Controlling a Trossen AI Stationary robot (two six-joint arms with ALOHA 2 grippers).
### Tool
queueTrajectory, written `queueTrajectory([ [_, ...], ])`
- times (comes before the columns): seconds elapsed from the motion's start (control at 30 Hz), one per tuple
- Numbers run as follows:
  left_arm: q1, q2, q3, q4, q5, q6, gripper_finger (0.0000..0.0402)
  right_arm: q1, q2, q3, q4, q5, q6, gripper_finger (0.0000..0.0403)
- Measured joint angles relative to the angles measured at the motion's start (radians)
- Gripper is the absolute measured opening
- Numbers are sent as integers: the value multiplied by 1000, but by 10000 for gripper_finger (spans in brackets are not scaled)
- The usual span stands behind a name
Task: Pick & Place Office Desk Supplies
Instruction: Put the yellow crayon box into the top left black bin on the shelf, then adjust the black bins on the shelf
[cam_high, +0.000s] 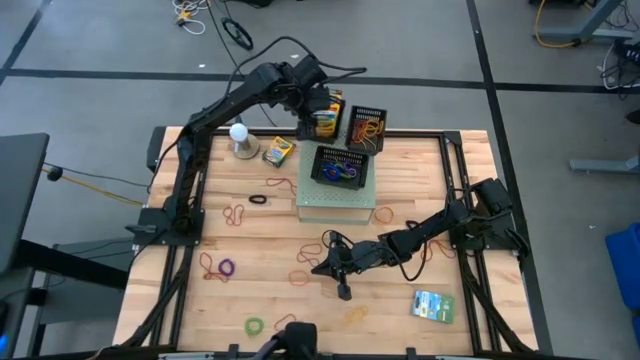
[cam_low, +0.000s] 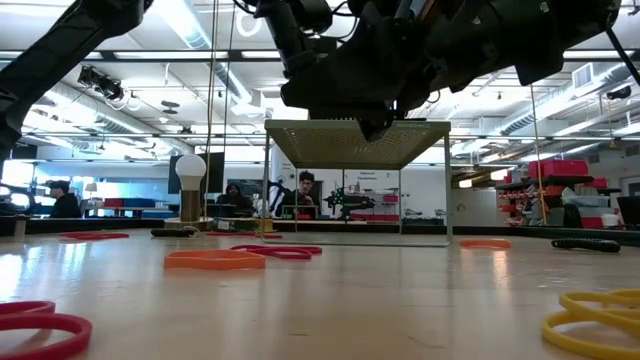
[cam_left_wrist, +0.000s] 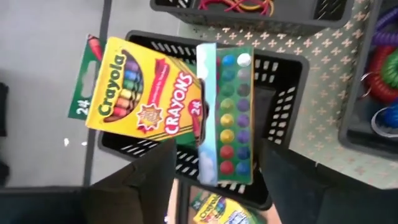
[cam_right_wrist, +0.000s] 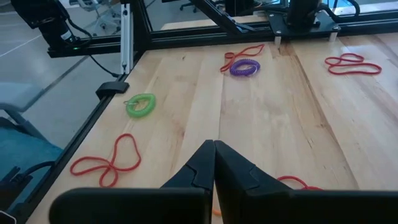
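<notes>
Glossy yellow-green cardboard crayon box (cam_left_wrist: 146, 93), rectangular, is seen lying tilted in a black slotted plastic basket (cam_left_wrist: 283, 109) beneath the spread left gripper (cam_left_wrist: 214, 180). Right gripper (cam_right_wrist: 214, 163), fingers pressed together, is held over pale wooden table (cam_right_wrist: 261, 118).

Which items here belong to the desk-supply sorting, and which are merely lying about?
Job: Crayola crayon box over black basket; box with rows of coloured dots; second crayon box; green-white packet; rubber bands, e.g. red, orange.
Lying about: white ball on base; perforated platform.
</notes>
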Motion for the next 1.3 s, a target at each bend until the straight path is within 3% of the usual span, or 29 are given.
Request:
queueTrajectory([
  [0.13,-8,-30,0,-3,-23,12,235,-2,-3,0,-4,-2,-2,13],
  [0.23,-4,-69,0,-13,16,5,205,-15,-29,0,-21,-3,-11,13],
  [0.47,67,-144,0,-55,251,-34,94,-54,-142,0,-142,25,-44,13],
  [0.6,108,-166,0,-53,371,-42,52,-63,-228,0,-241,66,-68,13],
  [0.83,139,-170,0,15,474,-35,42,-70,-401,0,-463,295,-51,13],
  [0.93,156,-168,-7,62,500,-36,42,-100,-479,0,-536,339,-47,13],
  [1.1,178,-207,-167,208,495,-61,42,-233,-617,0,-612,344,-43,13],
  [1.2,184,-277,-354,403,480,-88,42,-369,-691,0,-636,317,-61,11],
  [1.3,190,-372,-583,639,434,-116,42,-538,-736,0,-659,208,-68,7],
])
